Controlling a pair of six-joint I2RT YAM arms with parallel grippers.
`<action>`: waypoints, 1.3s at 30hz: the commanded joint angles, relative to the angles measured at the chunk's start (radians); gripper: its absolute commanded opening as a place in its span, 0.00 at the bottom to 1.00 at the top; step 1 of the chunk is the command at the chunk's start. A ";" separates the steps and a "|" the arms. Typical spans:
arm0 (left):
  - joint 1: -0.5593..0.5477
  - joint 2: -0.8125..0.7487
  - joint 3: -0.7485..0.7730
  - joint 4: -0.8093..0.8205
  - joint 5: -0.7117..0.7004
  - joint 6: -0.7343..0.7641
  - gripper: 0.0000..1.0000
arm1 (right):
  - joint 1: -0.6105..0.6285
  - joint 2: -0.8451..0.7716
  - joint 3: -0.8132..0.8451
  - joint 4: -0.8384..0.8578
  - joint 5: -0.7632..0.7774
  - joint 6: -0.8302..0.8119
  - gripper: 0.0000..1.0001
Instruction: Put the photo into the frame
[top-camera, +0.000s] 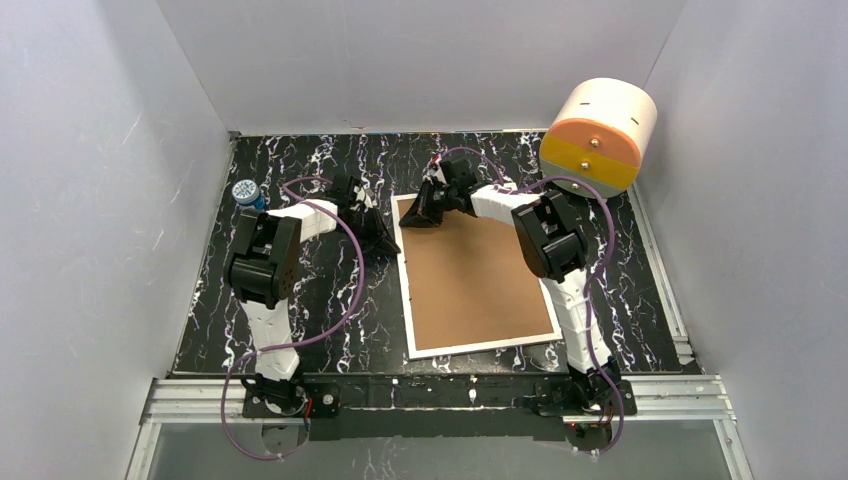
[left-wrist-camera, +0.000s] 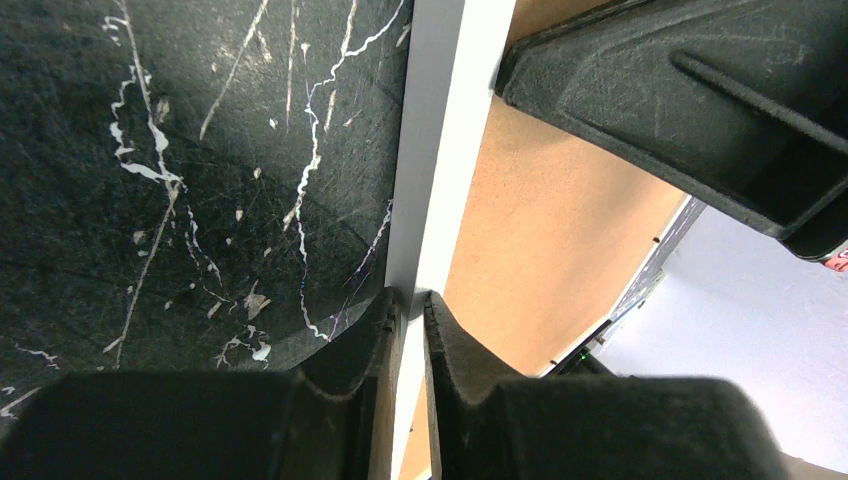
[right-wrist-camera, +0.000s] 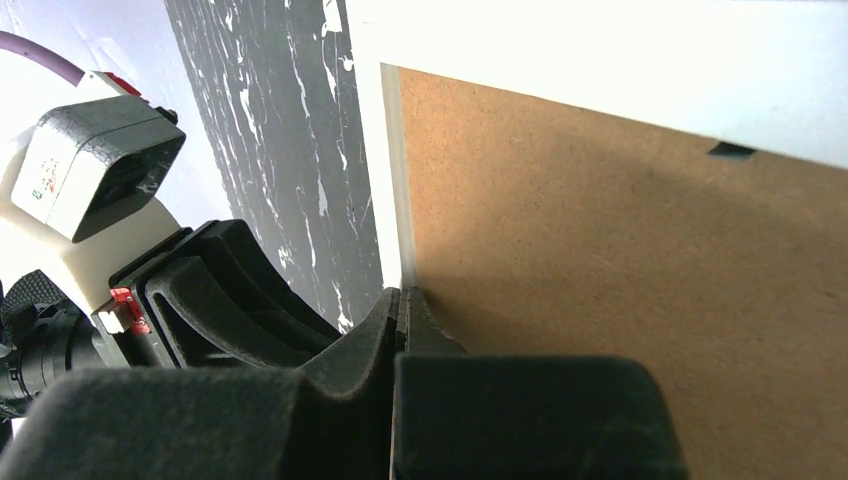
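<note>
**Left gripper pinches the rim of the frame; right gripper pressed shut at the same corner**

I see the frame lying face down and flat on the desk, so its plain brown fibreboard back is turned up to me. A narrow white rim runs round all four sides. It is a large rectangle, slightly skewed, with its long sides running away from my bases. A small dark tab shows in the rim close to the board in my right wrist view.

My left gripper sits on the frame's left long side, near the far corner. Its fingers are nearly together, and the white rim runs straight down into the slim gap between them, so I am pinching that edge. My right gripper reaches across the board to the far left corner, just beside the left one. Its fingers are pressed flat against each other, tips at the seam where rim meets board. I cannot tell whether anything thin is caught between them.

The desk is black with white marbling. A white-and-orange drum stands at its far right corner, well apart from the frame. A small bottle stands at the far left edge, behind my left arm.
</note>
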 joint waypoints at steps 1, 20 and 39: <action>-0.015 0.074 -0.045 -0.121 -0.145 0.053 0.10 | -0.049 0.082 -0.048 -0.211 0.234 -0.076 0.02; -0.013 0.035 0.048 -0.131 -0.097 0.059 0.16 | -0.076 -0.318 0.030 -0.385 0.430 -0.239 0.21; -0.017 -0.398 -0.049 -0.273 -0.240 0.124 0.98 | -0.204 -1.068 -0.544 -0.750 0.824 -0.197 0.96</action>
